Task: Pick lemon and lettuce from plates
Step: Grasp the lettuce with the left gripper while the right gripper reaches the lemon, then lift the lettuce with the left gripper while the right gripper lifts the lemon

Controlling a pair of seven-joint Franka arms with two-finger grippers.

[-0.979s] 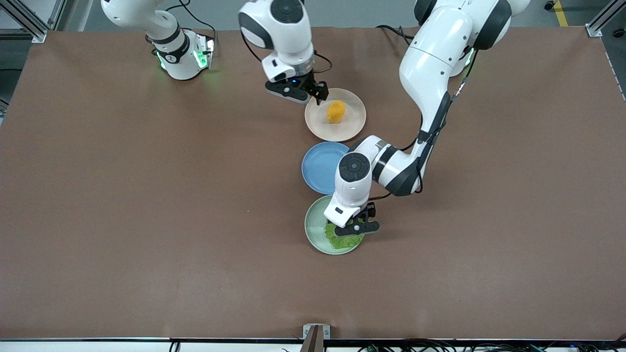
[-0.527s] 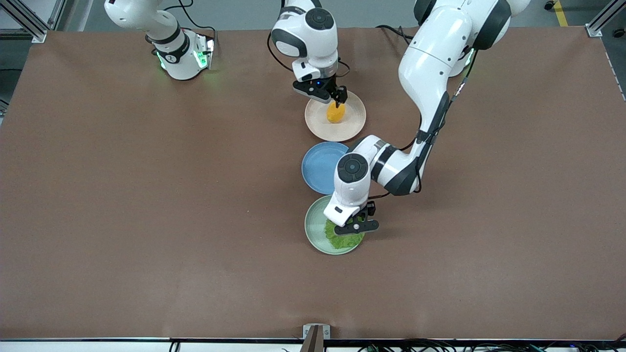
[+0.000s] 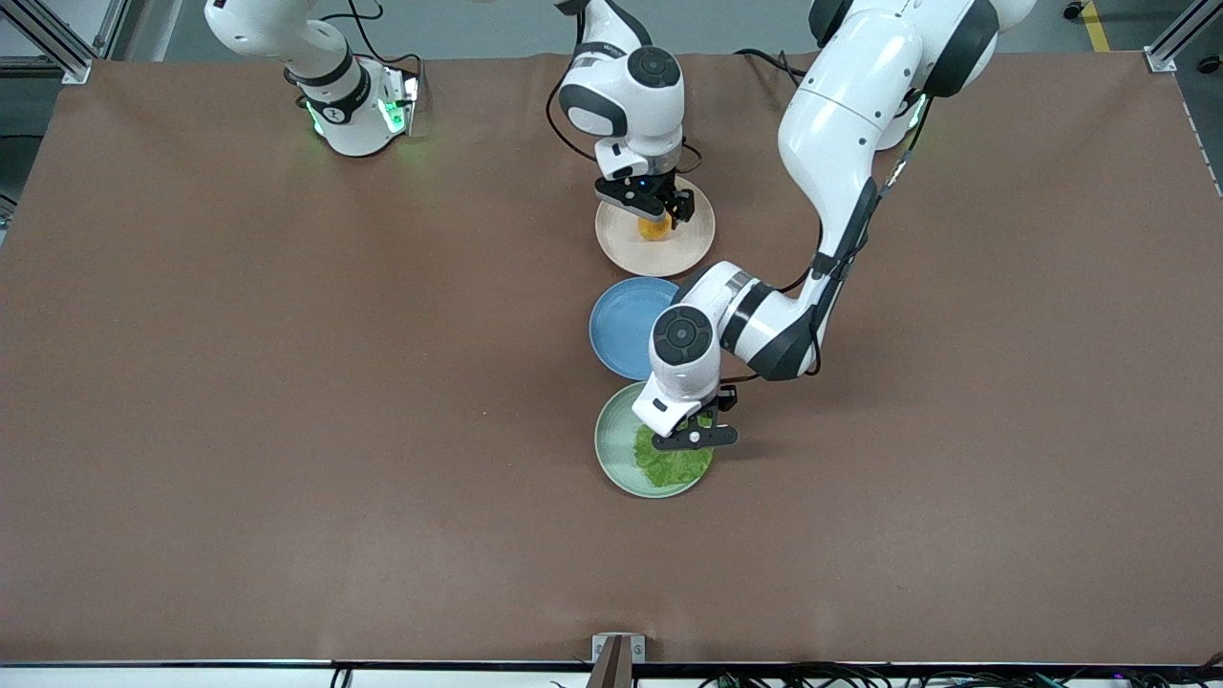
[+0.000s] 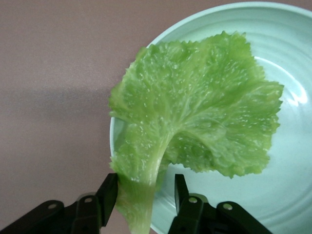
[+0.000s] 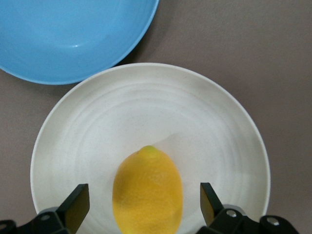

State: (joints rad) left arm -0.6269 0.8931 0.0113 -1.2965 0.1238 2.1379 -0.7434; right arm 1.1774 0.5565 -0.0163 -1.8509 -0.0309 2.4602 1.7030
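Observation:
The lemon (image 3: pixel 654 230) lies on the beige-pink plate (image 3: pixel 690 245). My right gripper (image 3: pixel 656 217) is low over it, open. In the right wrist view the lemon (image 5: pixel 147 191) sits between the two fingers of the right gripper (image 5: pixel 144 201) with gaps on both sides, on the plate (image 5: pixel 229 126). The lettuce (image 3: pixel 671 465) lies on the pale green plate (image 3: pixel 614 435). My left gripper (image 3: pixel 692 441) is down at the leaf's edge, open. In the left wrist view the leaf (image 4: pixel 195 112) rests on the plate (image 4: pixel 278 195), its pale rib between the fingers of the left gripper (image 4: pixel 145 192).
An empty blue plate (image 3: pixel 621 327) sits between the two task plates and also shows in the right wrist view (image 5: pixel 73 34). The three plates lie in a row on the brown table (image 3: pixel 287 382).
My right gripper has moved from beside the beige-pink plate to over the lemon and come down around it. My left gripper has shifted slightly over the lettuce, toward the blue plate.

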